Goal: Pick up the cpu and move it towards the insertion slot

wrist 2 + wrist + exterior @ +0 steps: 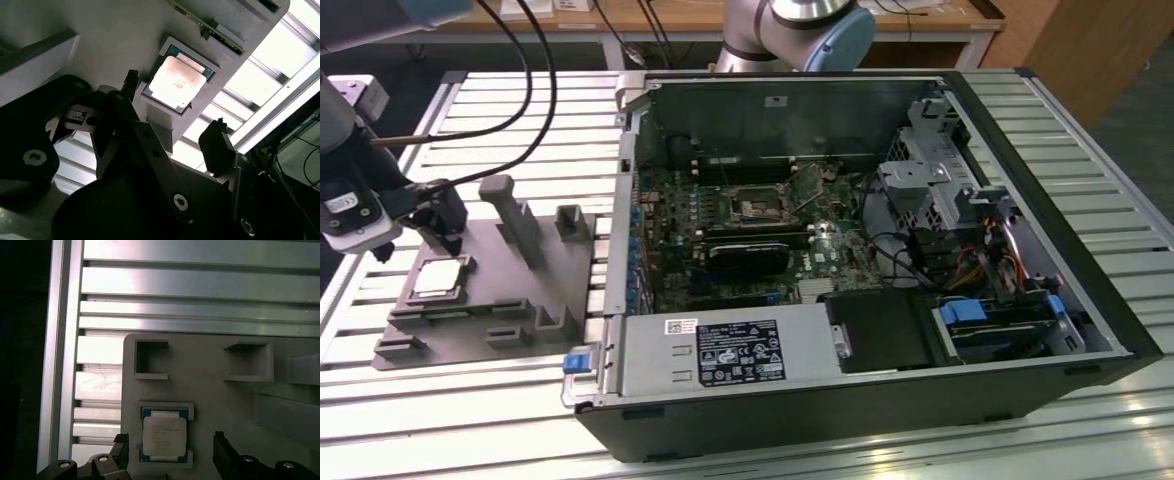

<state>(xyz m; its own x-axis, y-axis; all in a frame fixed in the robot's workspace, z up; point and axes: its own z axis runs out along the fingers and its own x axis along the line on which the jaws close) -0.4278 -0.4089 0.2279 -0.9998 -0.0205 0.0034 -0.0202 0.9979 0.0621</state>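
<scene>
We see the hand (pixel 422 248) hanging directly over the cpu (pixel 438 278) at the exterior view's left, its fingers (pixel 222 452) spread wide and gripping nothing. The cpu lies flat, silvery top up, seated in a shallow square recess of a grey plastic holder (pixel 500 305) that sits on the slatted metal table (pixel 467 410). In both wrist views the chip sits in the gap between the two dark fingers, one on each side of it, and as far as we can judge neither touches it. The cpu is about square, so we find no long axis to speak of; in the first wrist view its side edges run roughly parallel to the fingers' inner faces. From the second wrist view we judge that the hand stands above the chip, not down around it. The insertion slot (pixel 757 207), a small black socket in a thin metal frame, lies well apart, near the exterior view's middle, on the green board inside the open computer case (pixel 1087 330). The cpu has not yet been lifted from its recess.
</scene>
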